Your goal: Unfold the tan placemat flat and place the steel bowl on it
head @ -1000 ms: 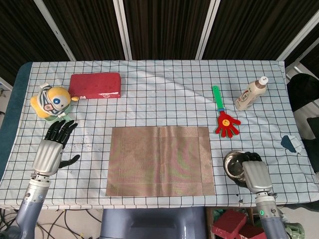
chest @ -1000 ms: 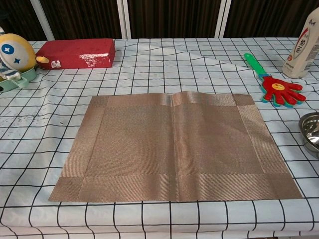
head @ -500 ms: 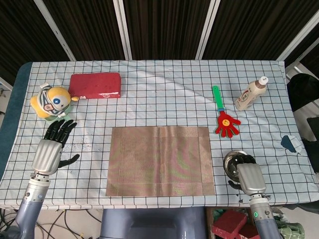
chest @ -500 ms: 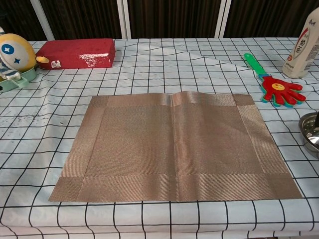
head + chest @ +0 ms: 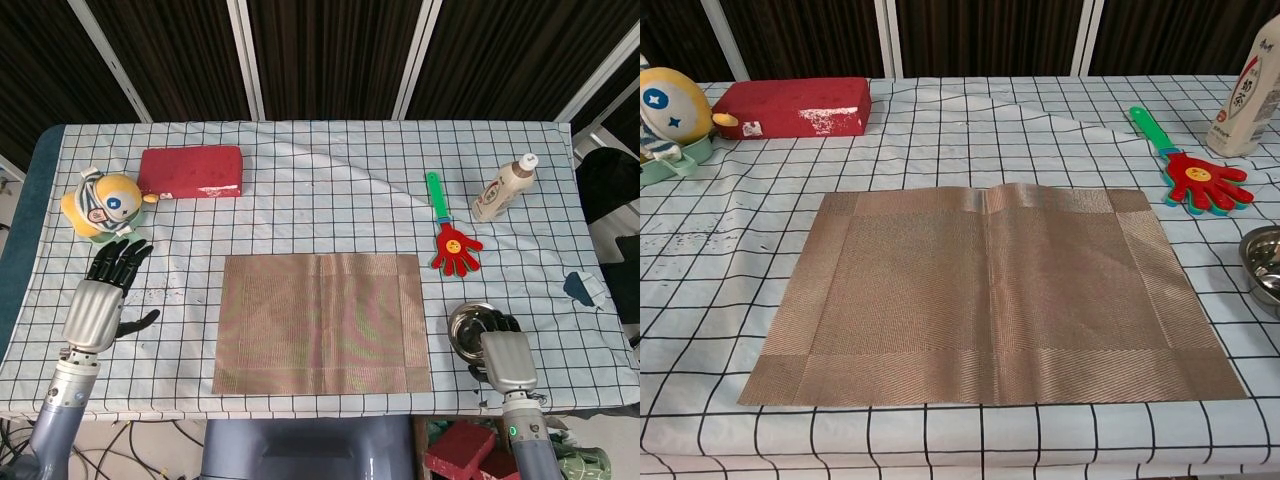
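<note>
Head view: tan placemat [image 5: 320, 322] flat, table centre. Steel bowl [image 5: 468, 327] just right of it; right hand [image 5: 505, 352] at the bowl's near rim, grasp not discernible. Left hand [image 5: 103, 292] far left, fingers apart, empty.
Chest view: bowl [image 5: 1264, 266] at right edge, off the mat [image 5: 990, 290].

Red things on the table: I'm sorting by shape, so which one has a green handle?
The red hand-shaped clapper, right of the tan placemat. It has a green handle; the other red thing, the red brick-like block at far left, has none.
</note>
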Controlling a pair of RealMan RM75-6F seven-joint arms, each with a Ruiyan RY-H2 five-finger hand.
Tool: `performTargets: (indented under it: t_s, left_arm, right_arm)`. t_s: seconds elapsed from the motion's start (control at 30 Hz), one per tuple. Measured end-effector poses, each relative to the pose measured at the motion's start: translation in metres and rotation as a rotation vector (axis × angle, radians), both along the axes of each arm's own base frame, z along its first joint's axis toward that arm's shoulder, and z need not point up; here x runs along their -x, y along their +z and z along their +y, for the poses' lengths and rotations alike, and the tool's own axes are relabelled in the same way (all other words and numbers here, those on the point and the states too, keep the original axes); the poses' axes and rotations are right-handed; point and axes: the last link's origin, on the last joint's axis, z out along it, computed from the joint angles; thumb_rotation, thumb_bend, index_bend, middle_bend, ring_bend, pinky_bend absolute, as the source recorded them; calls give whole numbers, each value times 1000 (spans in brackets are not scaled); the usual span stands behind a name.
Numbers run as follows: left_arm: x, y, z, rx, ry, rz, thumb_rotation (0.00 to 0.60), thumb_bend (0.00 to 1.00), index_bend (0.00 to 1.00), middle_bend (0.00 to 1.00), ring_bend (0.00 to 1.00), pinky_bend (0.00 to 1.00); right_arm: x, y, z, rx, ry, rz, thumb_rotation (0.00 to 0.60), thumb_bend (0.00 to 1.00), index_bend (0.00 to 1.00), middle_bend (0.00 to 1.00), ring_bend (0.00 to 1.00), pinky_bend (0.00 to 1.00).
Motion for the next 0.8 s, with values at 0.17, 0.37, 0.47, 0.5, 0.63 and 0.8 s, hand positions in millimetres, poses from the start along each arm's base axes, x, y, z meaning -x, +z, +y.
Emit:
performTargets:
  t_s: [0.17,0.37,0.47,0.5,0.63,0.8]
  left_arm:
    - [0,0,0,2,2,-3,600,35,102,80,41,77]
    - [1,1,0,3,4,-9,600,35,105,80,41,77]
    - [1,1,-1,6,5,-11,600,35,108,80,41,78]
    - [1,0,-1,8,5,-11,600,35,108,80,41,78]
    - [2,0,-1,10,6,-11,600,35,109,80,41,78]
    - [2,-1,-1,12,7,-14,600,34,109,80,42,78]
  right_arm:
    - [8,-2,-1,2,-21,29,600,167,490,217,131,178]
    - [15,-6,-3,-1,-30,48,600,373,591,231,131,178]
    - [16,-8,-4,-3,-28,48,600,439,630,236,131,178]
    - [15,-8,-4,-3,-26,47,600,456,644,238,131,178]
    - [14,-8,-6,-3,-13,42,600,487,680,250,131,178]
    - [11,-6,-8,5,5,27,600,501,704,265,131,178]
